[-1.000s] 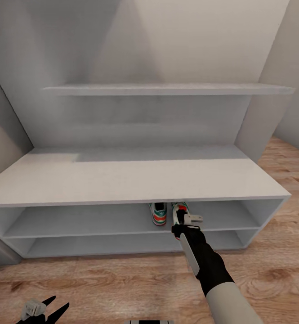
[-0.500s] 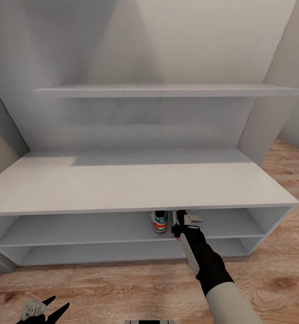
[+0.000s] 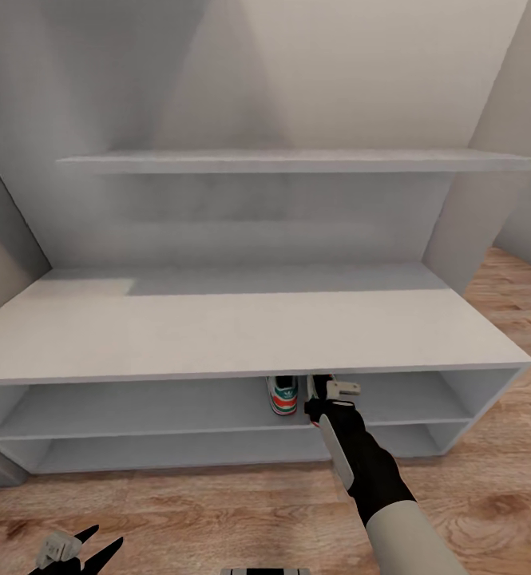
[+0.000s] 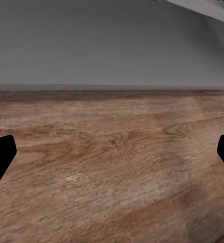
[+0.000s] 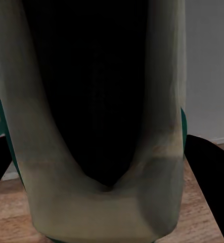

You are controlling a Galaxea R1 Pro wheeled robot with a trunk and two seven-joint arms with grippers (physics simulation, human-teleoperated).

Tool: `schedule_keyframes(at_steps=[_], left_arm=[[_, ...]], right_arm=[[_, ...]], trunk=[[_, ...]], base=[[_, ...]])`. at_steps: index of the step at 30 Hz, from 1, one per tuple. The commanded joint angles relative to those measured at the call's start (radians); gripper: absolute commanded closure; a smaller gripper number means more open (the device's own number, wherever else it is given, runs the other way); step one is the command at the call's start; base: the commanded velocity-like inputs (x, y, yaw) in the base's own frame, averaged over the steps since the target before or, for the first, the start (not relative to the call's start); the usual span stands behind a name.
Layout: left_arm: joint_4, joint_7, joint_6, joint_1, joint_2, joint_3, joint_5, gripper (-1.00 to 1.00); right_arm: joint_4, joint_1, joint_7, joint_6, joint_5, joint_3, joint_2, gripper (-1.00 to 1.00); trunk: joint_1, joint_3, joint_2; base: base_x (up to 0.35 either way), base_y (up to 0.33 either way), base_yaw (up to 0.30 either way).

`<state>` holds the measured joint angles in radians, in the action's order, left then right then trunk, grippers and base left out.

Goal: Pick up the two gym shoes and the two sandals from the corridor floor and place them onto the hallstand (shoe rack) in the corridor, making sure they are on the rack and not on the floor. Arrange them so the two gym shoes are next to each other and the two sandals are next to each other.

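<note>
Two black fingers of the left pincer [image 3: 77, 551] stand spread above the corridor floor [image 3: 217, 511]. Further, the right pincer [image 3: 322, 397] is pinching one gym shoe [image 5: 99, 126] beside the other gym shoe [image 3: 282, 394] on the hallstand [image 3: 217, 327] middle shelf

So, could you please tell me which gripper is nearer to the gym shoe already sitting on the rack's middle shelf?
Right. The right gripper is just beside that gym shoe at the shelf, gripping the second shoe. The left gripper hangs low over the floor, far away.
</note>
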<state>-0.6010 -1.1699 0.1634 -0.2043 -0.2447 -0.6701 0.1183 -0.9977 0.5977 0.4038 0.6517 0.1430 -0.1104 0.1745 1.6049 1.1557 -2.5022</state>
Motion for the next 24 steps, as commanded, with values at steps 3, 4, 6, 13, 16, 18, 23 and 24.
schedule_keyframes(at_steps=[3, 4, 6, 13, 16, 18, 23, 24], left_arm=[[0.000, -0.004, 0.009, -0.001, 0.001, -0.006, 0.011, -1.00], [0.000, -0.004, 0.009, -0.001, 0.001, -0.006, 0.011, -1.00], [0.000, -0.004, 0.009, -0.001, 0.001, -0.006, 0.011, -1.00], [0.000, -0.004, 0.009, -0.001, 0.001, -0.006, 0.011, -1.00], [0.000, -0.004, 0.009, -0.001, 0.001, -0.006, 0.011, -1.00], [0.000, -0.004, 0.009, -0.001, 0.001, -0.006, 0.011, -1.00], [0.000, -0.003, 0.010, -0.001, 0.001, -0.006, 0.011, -1.00], [0.000, -0.004, 0.010, -0.001, 0.001, -0.006, 0.011, -1.00]], right_arm=[[-0.001, 0.001, 0.009, 0.002, 0.011, -0.002, 0.000, 1.00], [-0.001, 0.001, 0.009, 0.002, 0.010, -0.002, 0.000, 1.00], [-0.001, 0.001, 0.009, 0.002, 0.010, -0.002, 0.000, 1.00], [-0.001, 0.001, 0.009, 0.002, 0.010, -0.002, 0.000, 1.00], [-0.001, 0.001, 0.009, 0.002, 0.010, -0.002, 0.000, 1.00], [-0.001, 0.001, 0.009, 0.002, 0.010, -0.002, 0.000, 1.00], [-0.001, 0.001, 0.009, 0.002, 0.010, -0.002, 0.000, 1.00], [-0.001, 0.001, 0.009, 0.002, 0.010, -0.002, 0.000, 1.00]], trunk=[[0.000, 0.001, 0.000], [0.000, 0.001, 0.000], [0.000, 0.001, 0.000], [0.000, 0.001, 0.000], [0.000, 0.001, 0.000], [0.000, 0.001, 0.000], [0.000, 0.001, 0.000], [0.000, 0.001, 0.000]], base=[[0.170, 0.000, 0.000], [0.095, 0.000, 0.000], [0.050, 0.000, 0.000], [0.011, 0.000, 0.000], [0.057, 0.000, 0.000], [0.160, 0.000, 0.000], [0.061, 0.000, 0.000], [0.016, 0.000, 0.000]])
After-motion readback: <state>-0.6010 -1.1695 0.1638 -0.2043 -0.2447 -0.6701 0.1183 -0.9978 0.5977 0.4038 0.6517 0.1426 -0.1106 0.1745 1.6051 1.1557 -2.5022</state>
